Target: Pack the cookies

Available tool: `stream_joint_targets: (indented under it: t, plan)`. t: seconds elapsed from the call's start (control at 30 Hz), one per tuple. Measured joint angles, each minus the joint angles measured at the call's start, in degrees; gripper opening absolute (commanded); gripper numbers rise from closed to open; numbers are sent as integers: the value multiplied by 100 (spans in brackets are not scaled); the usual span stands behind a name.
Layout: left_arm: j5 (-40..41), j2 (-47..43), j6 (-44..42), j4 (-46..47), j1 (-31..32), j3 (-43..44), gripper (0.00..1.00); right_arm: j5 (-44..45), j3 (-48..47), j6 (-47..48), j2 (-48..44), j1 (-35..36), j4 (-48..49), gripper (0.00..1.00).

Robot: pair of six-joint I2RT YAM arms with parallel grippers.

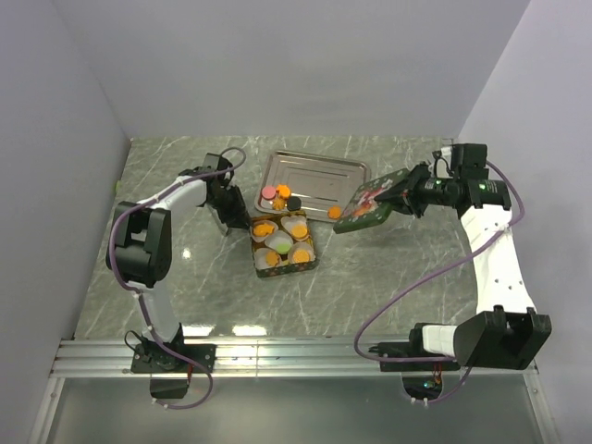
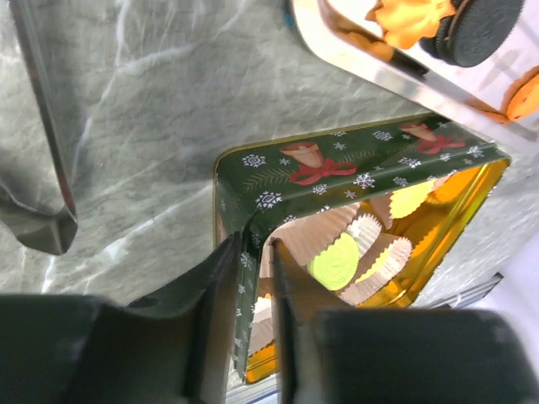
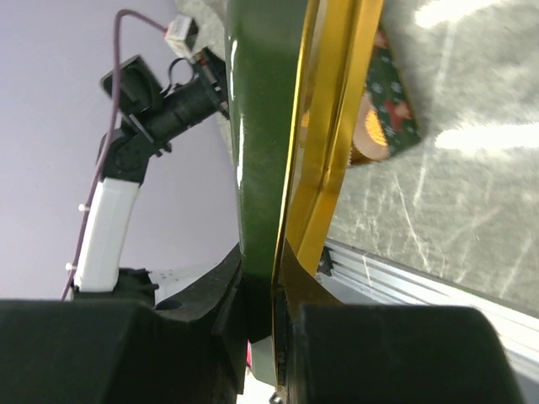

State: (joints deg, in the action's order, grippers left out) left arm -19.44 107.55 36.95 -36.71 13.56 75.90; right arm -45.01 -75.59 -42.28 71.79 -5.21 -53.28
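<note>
**Only right jaws clamped, on the lid**

Left arm bends down, left gripper (image 2: 255,248) jaws slightly open around the tin (image 2: 354,160) wall. Right gripper (image 3: 268,269), right of the tin, clamps the tilted lid (image 3: 257,126). Cookies (image 1: 280,192) sit in the tin and on the tray (image 1: 319,176) behind it, whose corner the lid hides

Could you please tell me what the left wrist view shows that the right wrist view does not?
Only the left wrist view: the left gripper slightly open around the wall of the tin, paper cups and a green cookie inside, and the tray holding a black cookie. Only the right wrist view: the right gripper pinching the lid edge-on, and the left arm beyond. Both: the marbled table and part of the tin.
</note>
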Motion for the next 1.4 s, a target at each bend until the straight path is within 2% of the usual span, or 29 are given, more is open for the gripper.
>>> stream_joint_targets:
  t: [0.1,0.2,0.23,0.33,0.47,0.63,0.7,0.83,1.03,1.4]
  plan:
    - [-96,0,76,103,-9,0,44,-63,-96,-39,76,295,308,0]
    - [-181,-24,107,210,-15,-2,65,-179,28,-223,52,782,892,0]
    - [-186,-55,105,210,-15,-7,98,-234,160,-326,28,981,1204,0]
    - [-221,-304,105,240,-70,-114,99,-407,680,-708,-4,1550,2197,0]
    - [-282,-1134,153,302,-452,-503,99,-564,1056,-1016,214,2184,3180,0]
    - [-179,-2240,155,400,-1128,-942,99,-778,1058,-1082,737,2474,4210,0]
    - [-236,-2625,155,533,-1185,-1233,100,-881,1058,-1084,990,2553,4588,0]
    - [-852,-3274,293,1266,-1132,-2302,99,-1224,1069,-1060,1672,2841,5206,0]
    - [-1589,-3740,702,2065,-1110,-3613,98,-1687,1502,-1217,2459,3165,5965,0]
    - [-2044,-3884,883,2940,-992,-4140,96,-1915,1768,-1475,3018,3171,6916,0]
